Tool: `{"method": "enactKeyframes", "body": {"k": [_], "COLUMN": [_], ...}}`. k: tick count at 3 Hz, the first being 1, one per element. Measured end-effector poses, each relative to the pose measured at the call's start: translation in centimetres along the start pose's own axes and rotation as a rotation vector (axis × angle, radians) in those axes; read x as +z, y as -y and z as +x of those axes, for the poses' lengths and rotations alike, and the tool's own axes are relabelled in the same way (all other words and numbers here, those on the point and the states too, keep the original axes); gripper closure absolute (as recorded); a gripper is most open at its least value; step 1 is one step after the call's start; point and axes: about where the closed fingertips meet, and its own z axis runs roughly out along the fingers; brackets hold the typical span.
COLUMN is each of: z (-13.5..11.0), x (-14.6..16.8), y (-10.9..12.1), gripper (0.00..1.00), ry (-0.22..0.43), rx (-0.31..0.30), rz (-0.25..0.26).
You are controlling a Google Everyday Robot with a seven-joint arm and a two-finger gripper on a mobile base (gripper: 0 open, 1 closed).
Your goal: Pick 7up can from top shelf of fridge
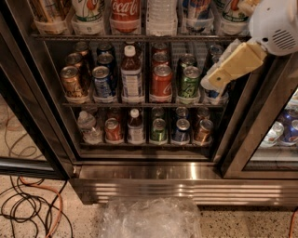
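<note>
7up can (88,10) stands untouched at 1 o'clock. Fridge (186,188) fills the view; its top shelf (139,36) runs across 12 o'clock. Gripper (215,80) hangs at 2 o'clock, below that shelf, well apart from the can; wide open. Reach, grasp and lift all remain, I judge.

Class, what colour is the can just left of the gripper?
Green can, silver lid; gripper hangs beside it. Camera view.
</note>
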Motion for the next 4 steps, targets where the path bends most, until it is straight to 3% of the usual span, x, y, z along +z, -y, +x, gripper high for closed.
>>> {"method": "enactKeyframes", "body": {"k": [1,2,3,4], "z": [0.55,0.32,0.32,-0.12], "x": [1.75,1.67,1.66,1.55], "y": [2.13,2.47,2.47,2.15], "gripper": [0.0,0.0,0.11,0.23], "ry": [0.005,0.012,0.012,0.005], "rx": [0.058,0.066,0.066,0.027], "rz": [0.063,0.078,0.078,0.082]}}
